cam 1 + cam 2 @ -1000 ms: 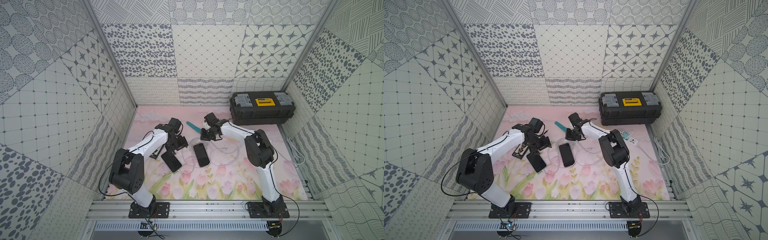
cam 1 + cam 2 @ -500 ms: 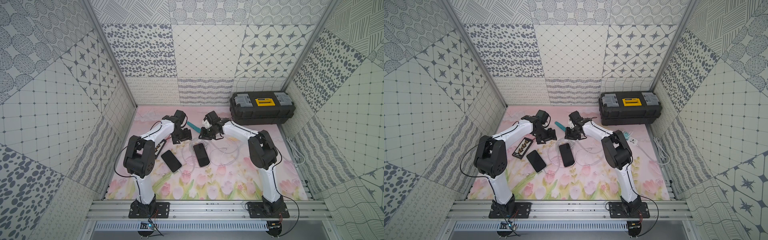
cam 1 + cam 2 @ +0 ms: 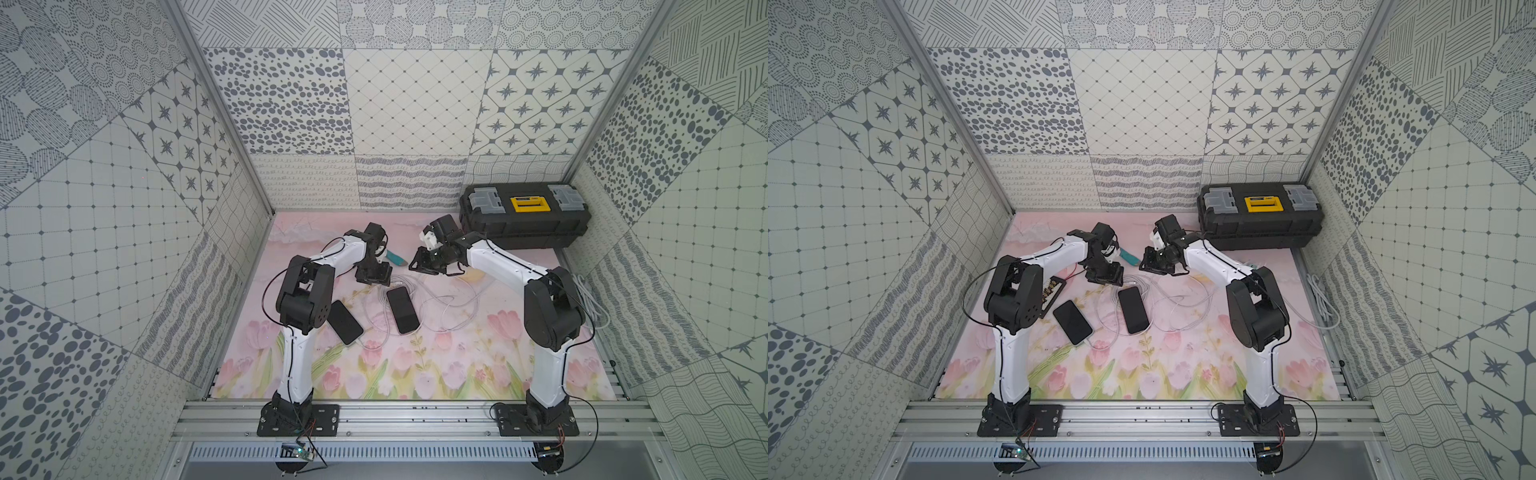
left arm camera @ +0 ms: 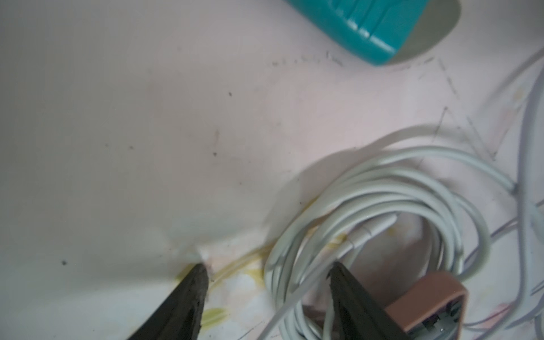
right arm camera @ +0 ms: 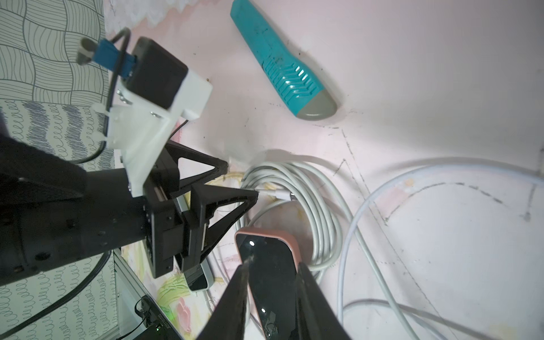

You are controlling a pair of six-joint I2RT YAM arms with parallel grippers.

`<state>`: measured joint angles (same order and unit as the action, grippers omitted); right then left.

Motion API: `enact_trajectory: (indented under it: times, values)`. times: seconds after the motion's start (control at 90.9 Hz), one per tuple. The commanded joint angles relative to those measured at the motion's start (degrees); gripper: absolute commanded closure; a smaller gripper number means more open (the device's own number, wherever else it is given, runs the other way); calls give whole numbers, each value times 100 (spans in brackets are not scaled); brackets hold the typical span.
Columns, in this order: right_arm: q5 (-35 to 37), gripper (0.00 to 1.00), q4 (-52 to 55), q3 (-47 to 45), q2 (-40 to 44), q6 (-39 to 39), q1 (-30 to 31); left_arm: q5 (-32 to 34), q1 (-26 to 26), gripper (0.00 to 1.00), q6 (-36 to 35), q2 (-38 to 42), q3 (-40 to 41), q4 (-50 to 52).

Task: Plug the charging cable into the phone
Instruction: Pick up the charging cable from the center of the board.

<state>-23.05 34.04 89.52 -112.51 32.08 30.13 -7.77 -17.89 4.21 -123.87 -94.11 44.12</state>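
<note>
Both top views are bright, evenly lit and sharp, with only soft shadows on the surface (image 3: pixel 457 365). The walls (image 3: pixel 104 249) bow toward the edges. The left wrist view is dimmer and smeared: the cable (image 4: pixel 382 188) looks soft, with grey shade beside it. The right wrist view is crisper, with small glare dots on the phone (image 5: pixel 270 282). The right gripper (image 5: pixel 273 262), close to the lens, is blurred.

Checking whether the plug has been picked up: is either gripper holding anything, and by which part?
Nothing is held. The left gripper has its jaws open at the coiled cable, near its plug. The right gripper is open over the phone.
</note>
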Motion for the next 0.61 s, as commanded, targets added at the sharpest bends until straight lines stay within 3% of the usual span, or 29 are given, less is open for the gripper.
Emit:
enact_trajectory:
  times: [0.0, 0.154, 0.286, 0.495, 0.594]
  values:
    - [-51, 70, -82, -134, 77, -107, -34, -45, -39, 34, -787, 103, 294, 148]
    - [-114, 70, -136, -231, 53, -88, -42, 92, -35, 47, -734, 176, 301, 168]
    - [-131, 70, -164, -338, 72, -89, -34, 269, -34, 68, -647, 165, 242, 219]
    - [-139, 70, -185, -442, 41, -139, -37, 286, -38, 72, -595, 442, 174, 303]
    - [-147, 70, -221, -475, -3, -131, -37, 216, -30, 90, -559, 608, 143, 380]
